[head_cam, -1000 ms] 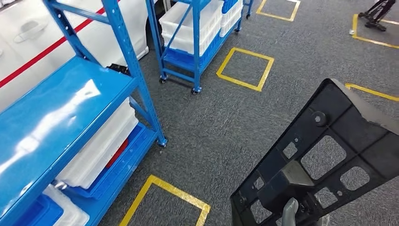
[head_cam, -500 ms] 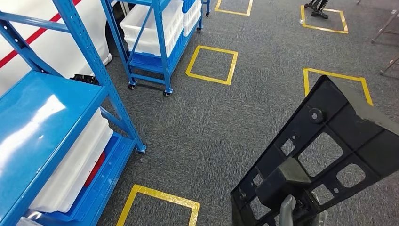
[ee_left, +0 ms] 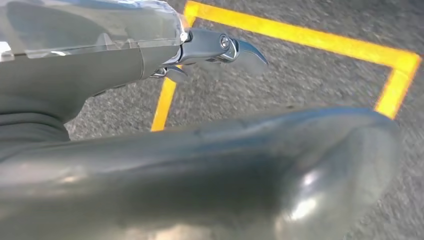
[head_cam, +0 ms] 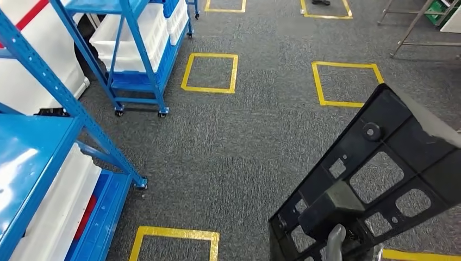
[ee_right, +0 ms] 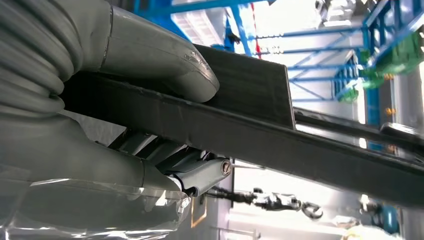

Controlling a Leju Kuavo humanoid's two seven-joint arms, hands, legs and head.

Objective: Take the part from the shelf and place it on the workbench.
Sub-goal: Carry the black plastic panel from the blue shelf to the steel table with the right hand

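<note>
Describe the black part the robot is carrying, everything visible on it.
The black part is a flat, matte, plastic-looking panel with ribbed framing, several rectangular and rounded cutouts and a round boss near its upper end. It is held tilted above the grey carpet, gripped at its lower edge by the right hand, thumb on one face, fingers underneath.

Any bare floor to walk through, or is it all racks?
Open carpet runs up the middle, between the blue shelf and wheeled cart on one side and the black part in the right hand. Crowded along the shelf and cart.
</note>
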